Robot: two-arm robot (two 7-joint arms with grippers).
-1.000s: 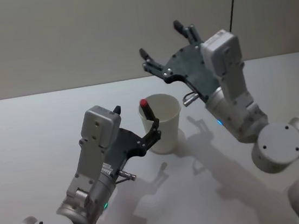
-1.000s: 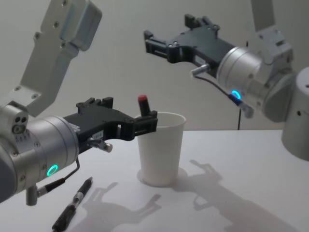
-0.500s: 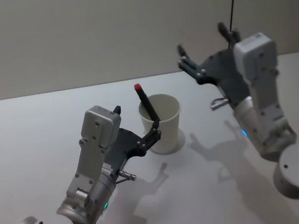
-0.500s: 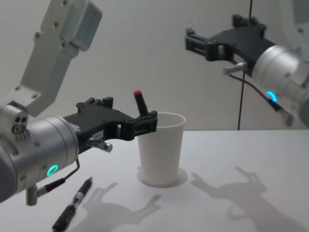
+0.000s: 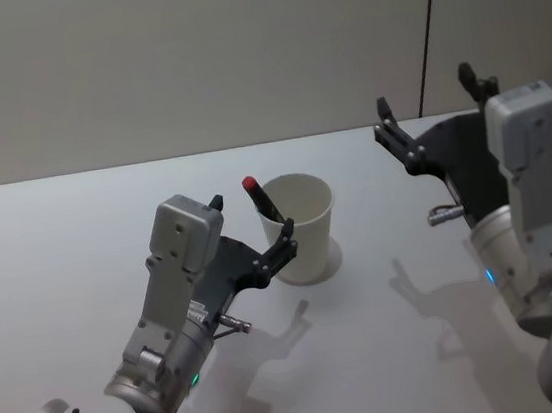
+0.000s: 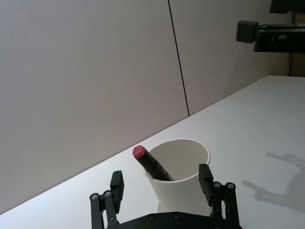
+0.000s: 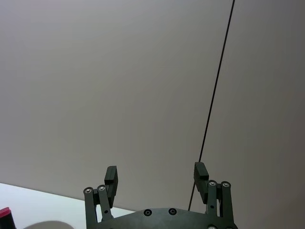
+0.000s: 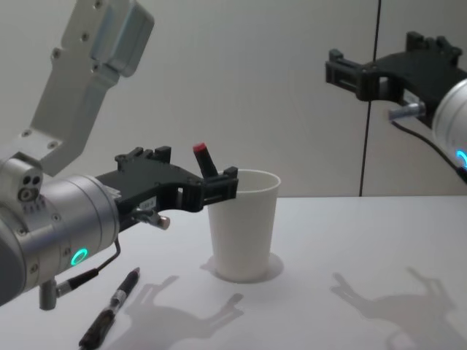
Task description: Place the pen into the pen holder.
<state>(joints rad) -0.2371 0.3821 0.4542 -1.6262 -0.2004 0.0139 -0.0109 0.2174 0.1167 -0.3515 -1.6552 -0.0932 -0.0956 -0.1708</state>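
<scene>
One plain white tapered paper cup (image 5: 307, 251) with a rolled rim is seen upright near the middle of the smooth pale grey table (image 5: 60, 253) in the head view. A dark pen with a red cap (image 5: 260, 200) is stood inside it, leaned against the rim on the robot's left, with the cap above the rim. The left gripper (image 5: 251, 222) is held open at the cup's left side, its black fingers spread. The right gripper (image 5: 423, 91) is raised in the air, well apart to the right, also spread wide and empty. Much bare table is left behind the cup and to its right.

In the left wrist view the cup is found between the two fingers. One finger is close at the cup's wall, the other is apart from it. Whether the wall is touched cannot be told.

In the right wrist view a flat matte wall (image 7: 119, 86) with a thin dark vertical seam is faced by the parted fingers.

In the chest view a second, black pen (image 8: 109, 310) is seen lying flat on the table below the left arm, well apart from the cup.
</scene>
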